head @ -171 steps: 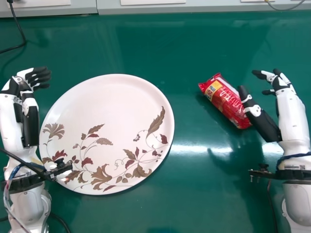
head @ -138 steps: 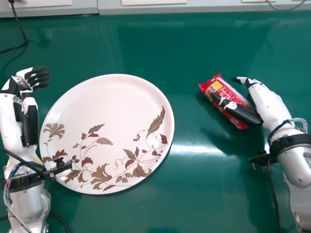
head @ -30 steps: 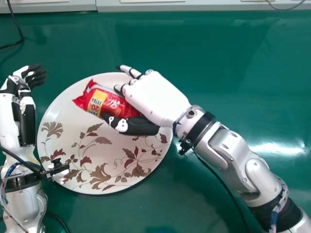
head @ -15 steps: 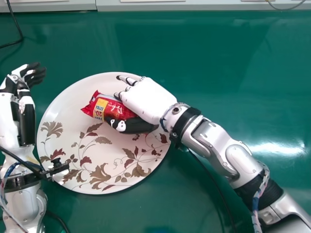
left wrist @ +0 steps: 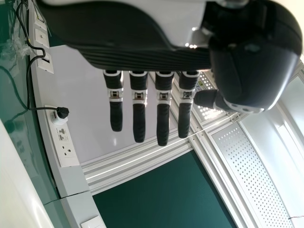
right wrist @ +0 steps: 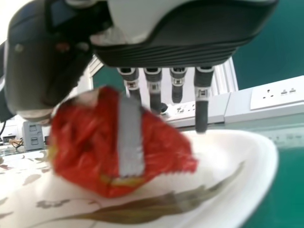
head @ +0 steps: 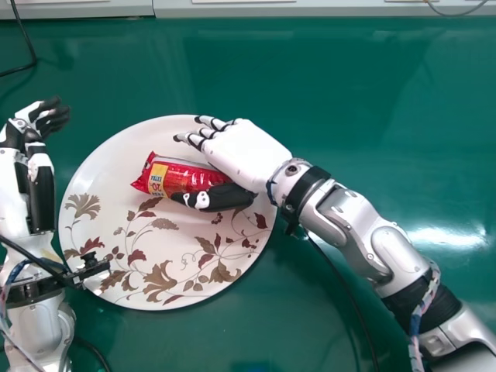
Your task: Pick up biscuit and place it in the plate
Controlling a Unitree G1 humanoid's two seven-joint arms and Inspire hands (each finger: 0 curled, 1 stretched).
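I see green table [head: 349, 85] around the plate [head: 101, 170], sockets [right wrist: 278, 92] beyond; on it, biscuit packet [head: 172, 178]. Right hand [head: 246, 155] above, left hand [head: 39, 122] beside: fingers released.

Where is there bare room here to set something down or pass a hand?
Bare green tabletop lies beyond the plate and right hand, up to the grey trunking, and nearer, between plate and black cable. The plate's leaf-printed near half is free. Crowded: around the right hand and biscuit packet, and at the plate's left rim beside the left arm.
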